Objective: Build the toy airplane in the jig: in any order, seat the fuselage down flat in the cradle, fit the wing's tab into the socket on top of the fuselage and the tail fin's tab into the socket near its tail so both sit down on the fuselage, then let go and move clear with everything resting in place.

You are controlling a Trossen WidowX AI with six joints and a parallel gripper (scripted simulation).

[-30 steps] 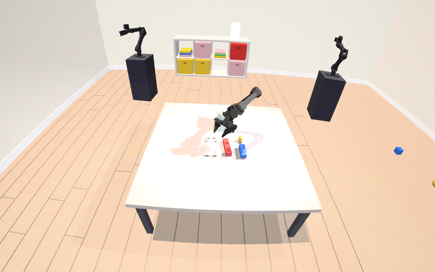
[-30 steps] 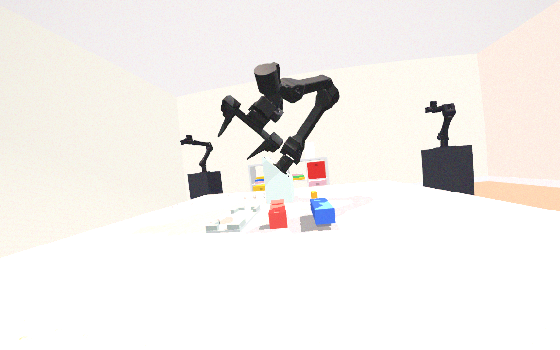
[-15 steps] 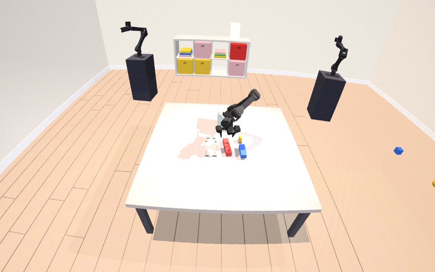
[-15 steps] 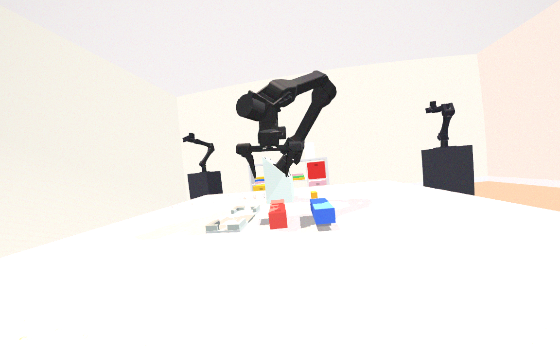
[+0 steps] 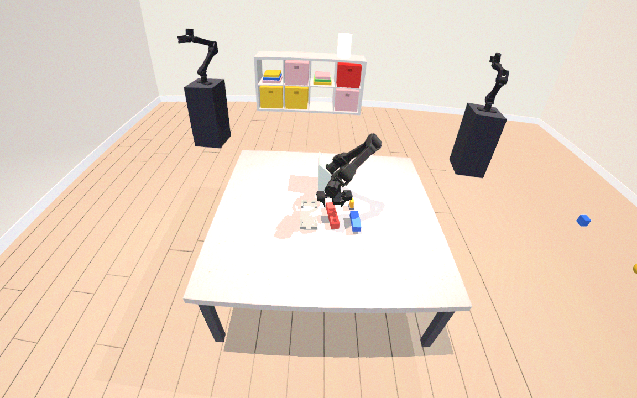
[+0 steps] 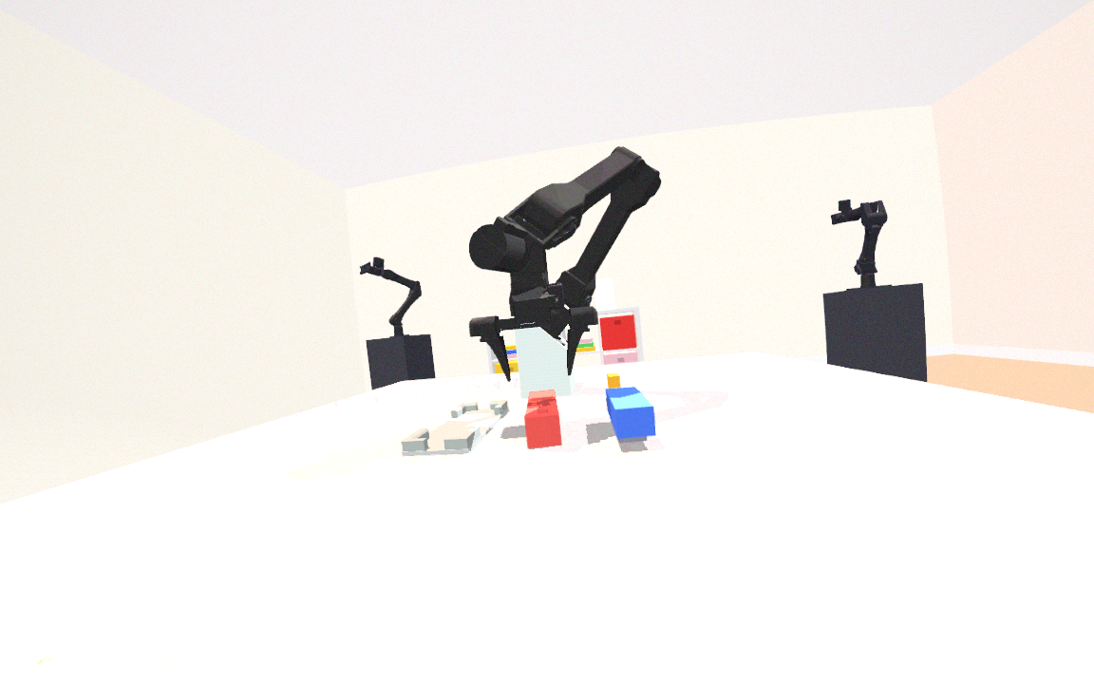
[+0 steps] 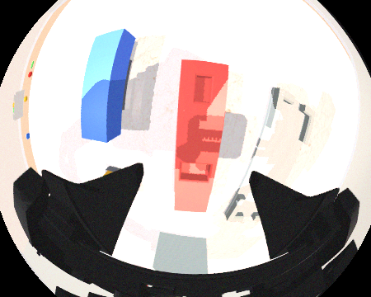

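Note:
The red fuselage [image 5: 332, 218] [image 6: 542, 428] [image 7: 186, 107] lies on the table with its sockets facing up. The pale jig cradle [image 5: 308, 218] [image 6: 458, 437] [image 7: 305, 124] is beside it, with no part in it. The blue wing [image 5: 355, 221] [image 6: 633, 418] [image 7: 96, 111] lies on the fuselage's other side, its blue body raised off the table on a dark underside. The small yellow tail fin [image 5: 351, 202] [image 6: 613, 381] stands behind the wing; the left finger mostly hides it in the wrist view. My gripper [image 5: 334, 203] [image 6: 538, 376] [image 7: 197, 169] is open, pointing down above the fuselage's rear part, fingers apart across its width.
A pale upright mount [image 5: 323, 179] [image 6: 544, 366] [image 7: 180, 252] stands behind the parts at my arm's base. The white table [image 5: 261, 267] carries everything. Two other arms stand on dark pedestals [image 5: 207, 113] [image 5: 476, 141] beyond the table, with a shelf [image 5: 256, 81] at the back wall.

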